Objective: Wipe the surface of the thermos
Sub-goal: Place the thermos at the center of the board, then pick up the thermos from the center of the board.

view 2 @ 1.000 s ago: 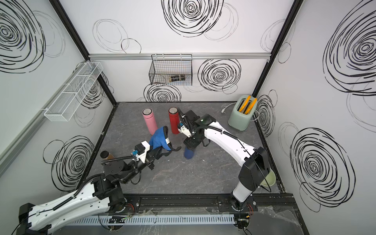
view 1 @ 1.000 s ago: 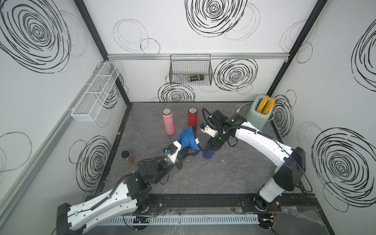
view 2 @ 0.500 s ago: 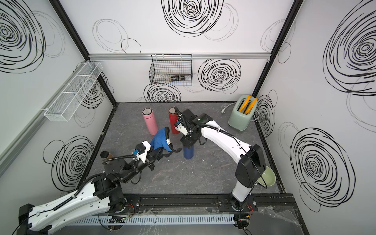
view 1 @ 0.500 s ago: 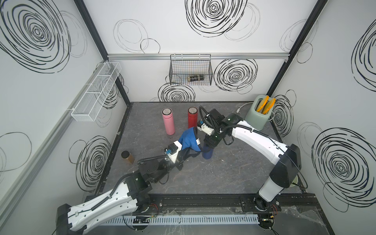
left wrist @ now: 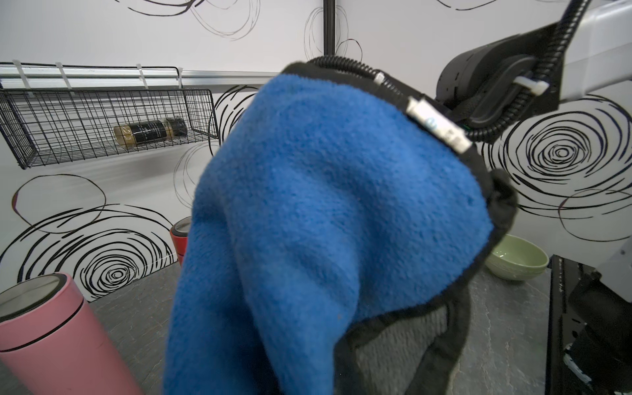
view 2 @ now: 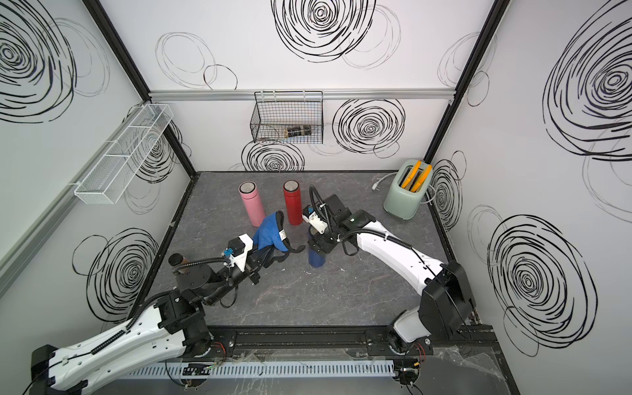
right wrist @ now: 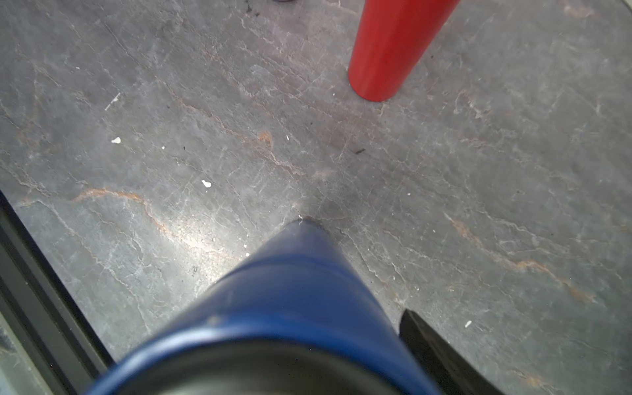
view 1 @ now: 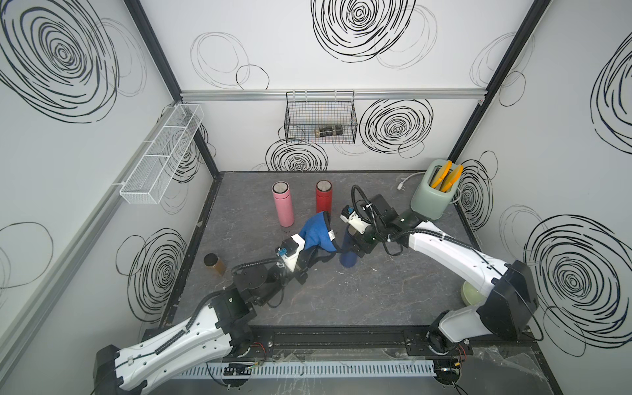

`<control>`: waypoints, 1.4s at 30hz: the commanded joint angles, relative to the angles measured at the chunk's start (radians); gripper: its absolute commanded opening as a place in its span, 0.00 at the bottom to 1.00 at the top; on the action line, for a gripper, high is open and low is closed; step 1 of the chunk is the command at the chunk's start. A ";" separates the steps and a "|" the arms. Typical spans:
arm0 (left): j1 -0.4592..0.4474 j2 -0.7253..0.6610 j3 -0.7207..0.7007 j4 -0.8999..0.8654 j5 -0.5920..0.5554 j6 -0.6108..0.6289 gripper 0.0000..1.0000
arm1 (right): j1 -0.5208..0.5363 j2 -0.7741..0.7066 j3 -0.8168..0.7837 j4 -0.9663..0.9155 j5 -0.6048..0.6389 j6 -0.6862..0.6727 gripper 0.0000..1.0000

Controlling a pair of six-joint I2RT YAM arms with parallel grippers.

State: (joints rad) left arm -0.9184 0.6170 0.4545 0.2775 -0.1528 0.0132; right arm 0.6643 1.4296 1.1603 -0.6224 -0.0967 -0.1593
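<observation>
A dark blue thermos (view 1: pixel 348 255) (view 2: pixel 316 257) stands upright mid-table. My right gripper (view 1: pixel 355 242) (view 2: pixel 320 240) sits over its top, open, with the jaws either side of the upper wall. In the right wrist view the thermos (right wrist: pixel 294 290) fills the lower middle and one black finger (right wrist: pixel 441 355) stands just off its side; the other finger is hidden. My left gripper (view 1: pixel 309 257) (view 2: pixel 273 255) is just left of the thermos, shut on a blue cloth (view 1: pixel 316 232) (view 2: pixel 270 232) (left wrist: pixel 325 205) with black trim, which drapes over and hides its fingers.
A pink thermos (view 1: pixel 283 208) and a red thermos (view 1: pixel 323 201) stand behind the cloth. A green toaster (view 1: pixel 431 200) is at the back right, a green bowl (view 1: pixel 472 294) under the right arm, and a brown jar (view 1: pixel 213 264) by the left wall. A wire basket (view 1: pixel 321 119) hangs on the back wall.
The right jaws have widened around the blue thermos, and that arm has shifted slightly right. The left arm and cloth have barely moved.
</observation>
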 commanded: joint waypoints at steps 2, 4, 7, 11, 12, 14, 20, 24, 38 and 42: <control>0.019 0.003 0.033 0.057 0.042 -0.033 0.00 | -0.012 -0.082 -0.171 0.233 -0.001 0.004 0.86; 0.021 0.003 0.032 0.056 0.044 -0.036 0.00 | -0.012 -0.128 -0.249 0.336 0.012 0.009 0.86; 0.023 0.004 0.032 0.058 0.044 -0.037 0.00 | -0.012 -0.191 -0.339 0.473 0.024 0.019 0.87; 0.026 0.003 0.030 0.061 0.047 -0.038 0.00 | -0.018 -0.240 -0.395 0.557 0.033 0.043 0.87; 0.025 0.003 0.029 0.064 0.047 -0.038 0.00 | -0.020 -0.250 -0.409 0.575 0.030 0.053 0.87; 0.027 0.004 0.027 0.063 0.050 -0.039 0.00 | -0.023 -0.266 -0.440 0.611 0.024 0.064 0.87; 0.027 0.009 0.027 0.065 0.053 -0.042 0.00 | -0.034 -0.305 -0.524 0.718 -0.006 0.098 0.87; 0.031 0.010 0.029 0.066 0.054 -0.041 0.00 | -0.035 -0.328 -0.563 0.767 -0.023 0.107 0.87; 0.053 0.029 0.044 0.059 0.079 -0.052 0.00 | -0.035 -0.327 -0.731 1.069 -0.111 0.119 0.89; 0.055 0.027 0.050 0.050 0.077 -0.050 0.00 | -0.035 -0.296 -0.734 1.113 -0.105 0.118 0.89</control>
State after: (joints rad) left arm -0.8711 0.6510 0.4591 0.2855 -0.0864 -0.0235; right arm 0.6334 1.1156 0.4297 0.3954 -0.1883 -0.0452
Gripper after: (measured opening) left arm 0.097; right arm 0.891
